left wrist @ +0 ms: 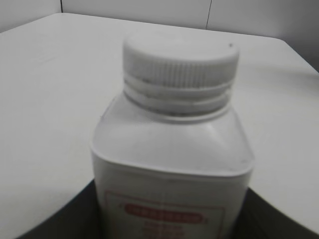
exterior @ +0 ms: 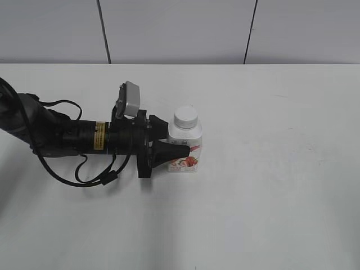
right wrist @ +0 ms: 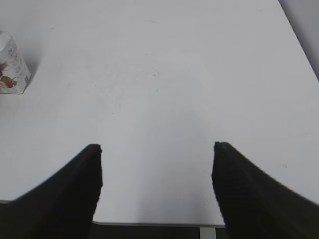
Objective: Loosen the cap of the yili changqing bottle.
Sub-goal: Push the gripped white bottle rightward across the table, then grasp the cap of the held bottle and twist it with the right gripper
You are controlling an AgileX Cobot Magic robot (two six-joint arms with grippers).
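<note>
The yili changqing bottle (exterior: 184, 135) stands upright near the middle of the white table (exterior: 270, 197). It is squat and white with a strawberry label. Its ribbed white cap (exterior: 185, 117) sits on the neck. My left gripper (exterior: 175, 145) reaches in from the left and is shut on the bottle's body, one finger in front and one behind. In the left wrist view the bottle (left wrist: 172, 149) fills the frame between the dark jaws (left wrist: 169, 221), with the cap (left wrist: 180, 59) above. My right gripper (right wrist: 157, 154) is open and empty over the table's front edge. The bottle (right wrist: 10, 69) shows far to its left.
The left arm and its cables (exterior: 84, 169) lie low over the table's left side. A grey panelled wall (exterior: 180, 28) runs behind the table. The right arm does not show in the exterior view.
</note>
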